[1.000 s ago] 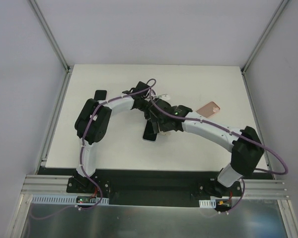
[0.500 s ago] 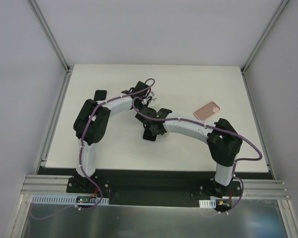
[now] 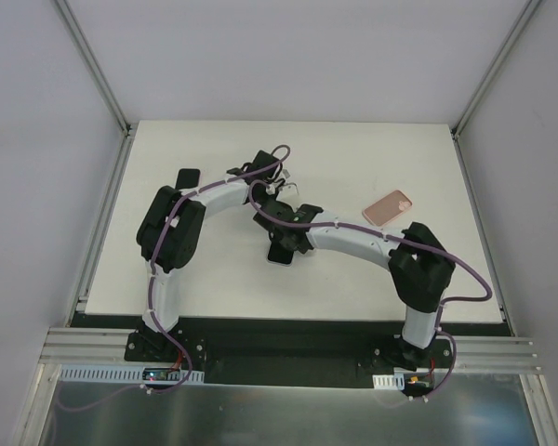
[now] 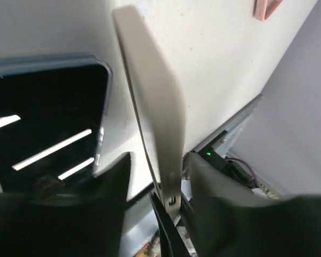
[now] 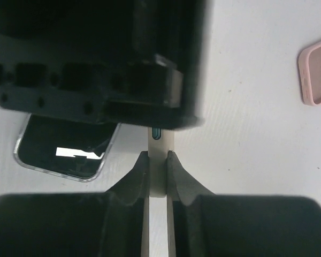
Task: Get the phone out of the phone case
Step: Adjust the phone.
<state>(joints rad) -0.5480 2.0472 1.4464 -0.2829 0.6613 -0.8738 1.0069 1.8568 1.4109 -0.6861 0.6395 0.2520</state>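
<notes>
Right wrist view gives me the clearest read. My right hand (image 5: 158,159) is clenched on the cased phone (image 5: 158,219), a slim beige slab seen edge-on, with both fingers (image 5: 135,179) pressed against its broad faces. Its long axis runs straight away from those fingers toward a black housing (image 5: 96,64) that fills the top of the frame. A small side button (image 5: 156,132) shows on the upturned narrow edge.

From the left wrist view the slab stands on its thin edge with its faces upright. Its long axis climbs from the left hand (image 4: 159,163) at the bottom of the frame to a rounded corner at the top. The slab sits between that hand's fingers. One finger looks to be against it, but a strip of worktop (image 3: 214,283) shows beside the other, so I cannot tell whether the left hand is clamped or slack.

From the top camera, both hands meet about the middle of the worktop, and the slab is hidden among them. A second phone (image 3: 280,253) lies flat just on the near side of the hands, dark screen up in a clear case, its long axis running near to far. A pink case (image 3: 388,206) lies toward the right edge, well apart. A black object (image 3: 188,177) rests near the left edge.
</notes>
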